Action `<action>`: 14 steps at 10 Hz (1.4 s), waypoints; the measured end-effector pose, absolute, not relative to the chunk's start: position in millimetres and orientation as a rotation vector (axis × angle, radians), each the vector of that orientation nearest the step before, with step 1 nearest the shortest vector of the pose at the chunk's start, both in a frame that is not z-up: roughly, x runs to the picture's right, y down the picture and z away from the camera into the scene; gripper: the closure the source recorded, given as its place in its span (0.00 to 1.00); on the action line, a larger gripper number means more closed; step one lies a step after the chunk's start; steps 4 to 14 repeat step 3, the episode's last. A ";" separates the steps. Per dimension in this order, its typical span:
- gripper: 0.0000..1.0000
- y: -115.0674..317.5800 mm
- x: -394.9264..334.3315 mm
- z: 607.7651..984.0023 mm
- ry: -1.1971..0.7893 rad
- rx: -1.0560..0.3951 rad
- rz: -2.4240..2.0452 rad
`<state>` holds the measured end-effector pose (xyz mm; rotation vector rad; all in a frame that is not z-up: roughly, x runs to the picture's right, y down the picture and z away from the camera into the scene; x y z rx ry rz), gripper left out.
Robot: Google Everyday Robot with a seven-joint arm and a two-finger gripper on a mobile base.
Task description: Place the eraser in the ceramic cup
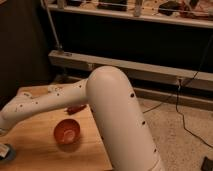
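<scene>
End effector (3,131) reaching past table's (35,150) left edge, mostly cropped; grip state unclear. Red-orange bowl (67,131) sitting mid-table.

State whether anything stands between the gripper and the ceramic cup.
Nothing visible does. The gripper is out of view past the picture's left edge; the red-orange bowl lies aside. The eraser cannot be seen.

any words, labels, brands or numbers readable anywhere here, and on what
None can be read.
White robot arm: only dark dots, no lettering.
Red-orange bowl: plain.
Small red thing behind the bowl: no mark shows.
Pale blue cup at the left edge: mostly cut off, nothing legible.
Gripper: out of view past the left edge.
</scene>
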<state>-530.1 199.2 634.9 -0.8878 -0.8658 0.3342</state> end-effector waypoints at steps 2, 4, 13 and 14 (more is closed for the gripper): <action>1.00 195.5 -530.8 638.8 -0.869 -0.890 0.333; 1.00 194.1 -530.9 640.3 -0.871 -0.893 0.331; 1.00 194.1 -530.9 640.3 -0.871 -0.893 0.331; 1.00 194.1 -530.9 640.3 -0.871 -0.893 0.331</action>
